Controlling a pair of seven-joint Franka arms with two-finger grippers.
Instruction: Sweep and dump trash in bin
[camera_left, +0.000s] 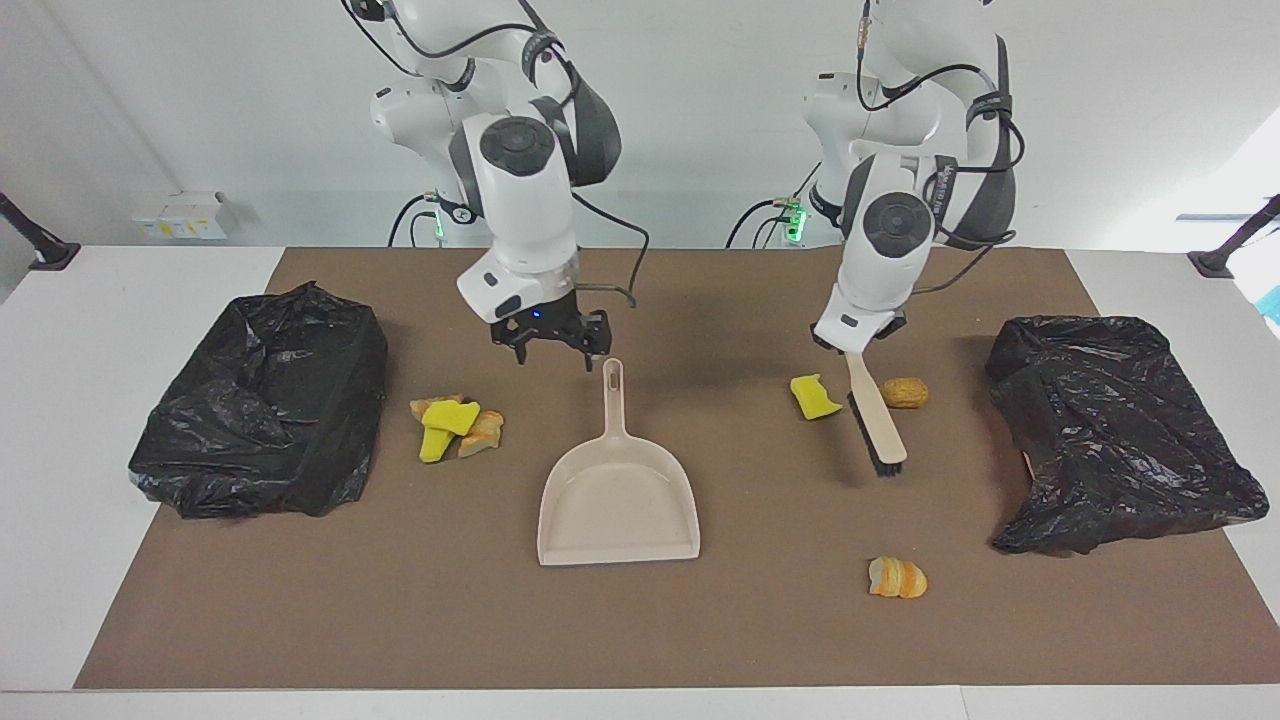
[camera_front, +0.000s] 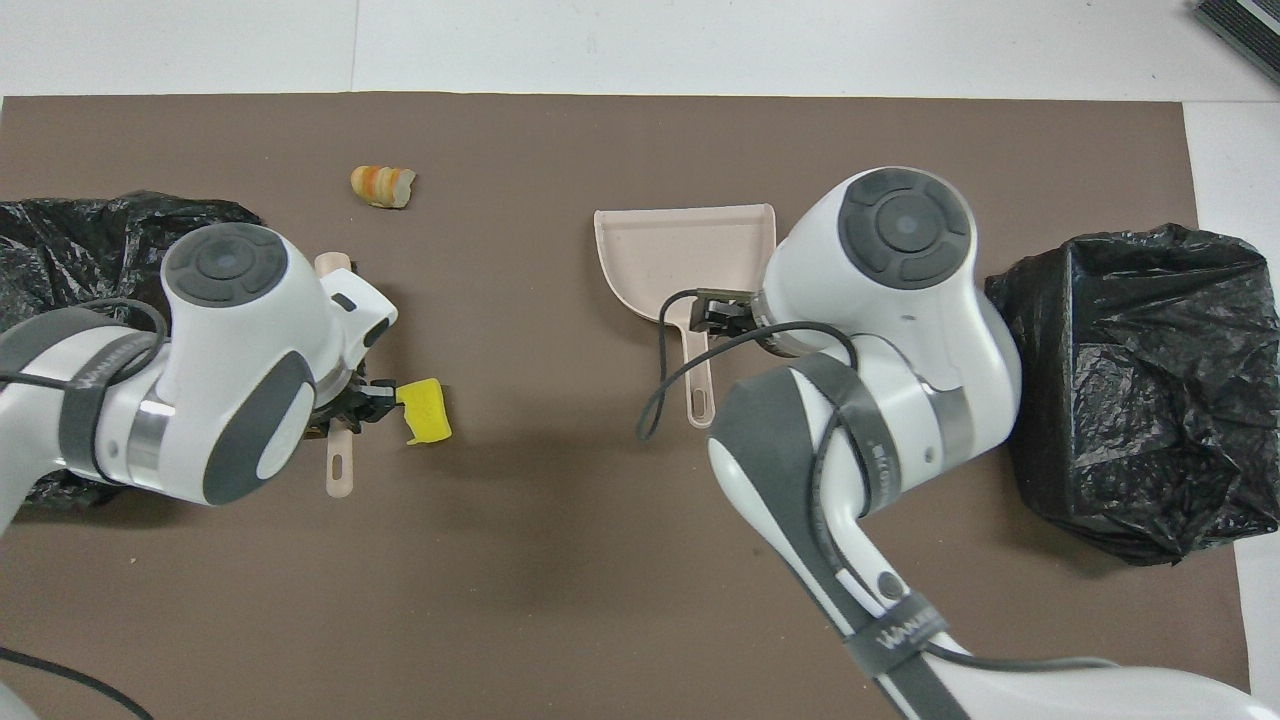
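Both arms down over the mat.
Left claw (camera_left: 862, 345) clamped on brush (camera_left: 876, 415); right claw (camera_left: 551, 345) spread wide above dustpan (camera_left: 618, 500) handle.

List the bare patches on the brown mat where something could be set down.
Free: the mat between the beige plastic dustpan and the striped orange lump, and its edge strip farthest from the robots. Crowded: around the yellow-and-orange trash pile beside the black bag-lined bin.

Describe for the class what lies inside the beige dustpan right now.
The dustpan holds nothing: its whole beige floor shows bare in the facing view. In the overhead view the right arm covers one corner.
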